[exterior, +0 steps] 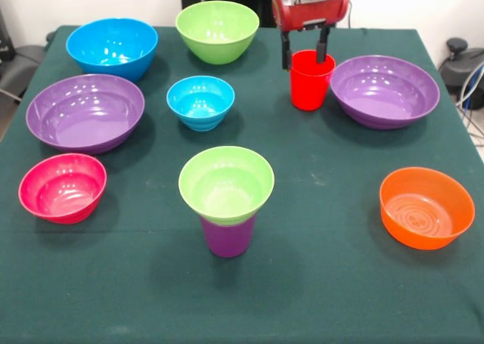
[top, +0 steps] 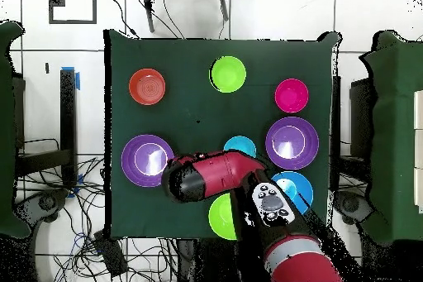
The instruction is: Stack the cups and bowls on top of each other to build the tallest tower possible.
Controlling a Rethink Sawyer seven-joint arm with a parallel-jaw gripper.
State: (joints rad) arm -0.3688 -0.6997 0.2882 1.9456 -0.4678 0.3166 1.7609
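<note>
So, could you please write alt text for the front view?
The robot's pincer straddles the rim of a red cup on a green table. Up front, a lime green bowl sits on a purple cup, with seven loose bowls around.

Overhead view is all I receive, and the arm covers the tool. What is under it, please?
Observer: A red cup, upright on the table. The tool hangs at its rim.
Operator: Is the tool closed on it?
Observer: No, it is open. One finger is outside the cup's wall, and the other is over its mouth.
Operator: The green bowl far from the robot's base, does it lie on the cloth?
Observer: No. That lime green bowl sits in the mouth of a purple cup, which your view hides.
</note>
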